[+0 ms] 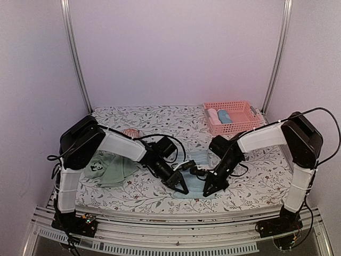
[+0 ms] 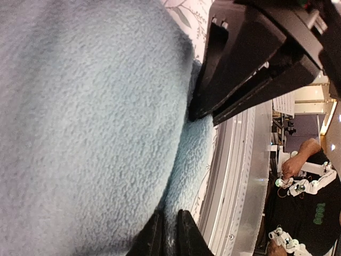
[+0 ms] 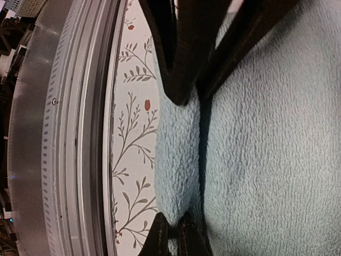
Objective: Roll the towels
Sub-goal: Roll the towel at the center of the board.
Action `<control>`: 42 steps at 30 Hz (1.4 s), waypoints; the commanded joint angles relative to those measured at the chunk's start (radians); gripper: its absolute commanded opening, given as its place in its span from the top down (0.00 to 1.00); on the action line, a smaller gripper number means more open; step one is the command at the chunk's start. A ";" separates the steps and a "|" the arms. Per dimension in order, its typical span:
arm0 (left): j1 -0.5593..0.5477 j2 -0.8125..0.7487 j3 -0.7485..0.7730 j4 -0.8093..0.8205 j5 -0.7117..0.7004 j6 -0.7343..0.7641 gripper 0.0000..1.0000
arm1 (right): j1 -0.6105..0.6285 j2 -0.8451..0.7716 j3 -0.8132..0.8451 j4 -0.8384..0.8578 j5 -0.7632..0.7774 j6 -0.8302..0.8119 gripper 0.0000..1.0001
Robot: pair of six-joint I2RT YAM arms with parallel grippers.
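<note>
Two hands meet low over the near middle of the desk [image 1: 160,120] in the top view. The left hand [image 1: 182,188] and the right hand [image 1: 208,190] stand just beside each other at the near edge of the light blue towel [image 1: 200,159], which seems not yet rolled. The sage green towel [image 1: 109,169] with its panda print lies crumpled at the left side, well apart from both hands. The pink basket [image 1: 234,128] stands in the far right corner.

In the left wrist view, the left hand's fingers [image 2: 154,242] stand close together with a thin fold of blue terry between them. This hand grasps the towel's edge, but only by a little. Opposite it the right hand has its jaws pressed together on the same edge. A metal rail [image 2: 240,176] runs near the towel.

In the right wrist view, the right hand's fingers [image 3: 160,237] are clenched on a raised ridge of the towel. The left hand's fingers come down on that ridge near them.

Several things could go wrong from here. The pinch of each hand is shallow, so the soft fold may slip out when the rolling begins. The hands are very near, so a small sideways error could knock them together. If one hand moves ahead of the other, the roll would likely come out slanted or loose.
</note>
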 commanded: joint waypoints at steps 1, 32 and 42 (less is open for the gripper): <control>0.046 0.011 -0.040 0.002 -0.091 0.005 0.84 | -0.075 0.150 0.084 -0.214 -0.140 -0.064 0.97; -0.389 -0.324 -0.300 0.309 -1.097 0.655 0.55 | -0.111 0.345 0.248 -0.277 -0.156 -0.007 0.96; -0.388 -0.241 -0.255 0.281 -1.085 0.682 0.68 | -0.111 0.353 0.246 -0.277 -0.156 -0.010 0.96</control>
